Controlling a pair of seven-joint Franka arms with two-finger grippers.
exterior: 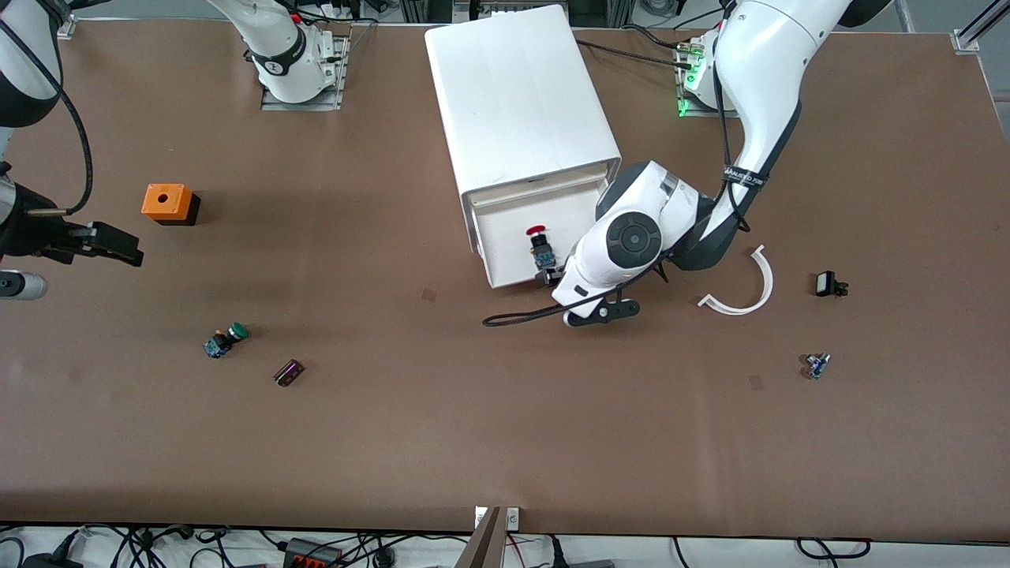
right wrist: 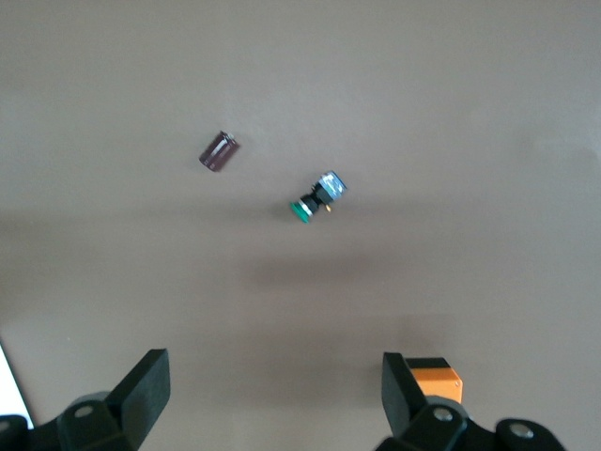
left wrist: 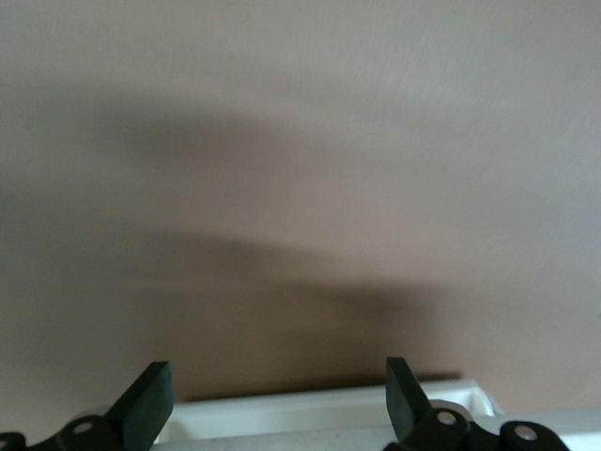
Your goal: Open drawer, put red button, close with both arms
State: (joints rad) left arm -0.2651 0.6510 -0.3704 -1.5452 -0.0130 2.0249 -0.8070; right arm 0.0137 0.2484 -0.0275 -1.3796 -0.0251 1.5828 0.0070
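The drawer [exterior: 505, 244] stands pulled out of the white cabinet [exterior: 513, 95] toward the front camera. The red button [exterior: 540, 244] lies on its side inside it, near its front edge. My left gripper [exterior: 552, 278] is at the drawer's front edge, open and empty. In the left wrist view the open fingers [left wrist: 150, 399] straddle the drawer's white rim [left wrist: 319, 413]. The drawer's black handle is hidden. My right gripper [exterior: 126, 251] hangs open and empty over the table at the right arm's end, beside the orange box [exterior: 167, 203]; its fingers [right wrist: 146, 385] hold nothing.
A green-capped button [exterior: 225, 339] and a dark cylinder [exterior: 289, 372] lie nearer the front camera than the orange box; all show in the right wrist view [right wrist: 315, 199] [right wrist: 219, 150] [right wrist: 438, 381]. A white curved strip [exterior: 746, 288] and two small parts [exterior: 827, 284] [exterior: 817, 364] lie toward the left arm's end.
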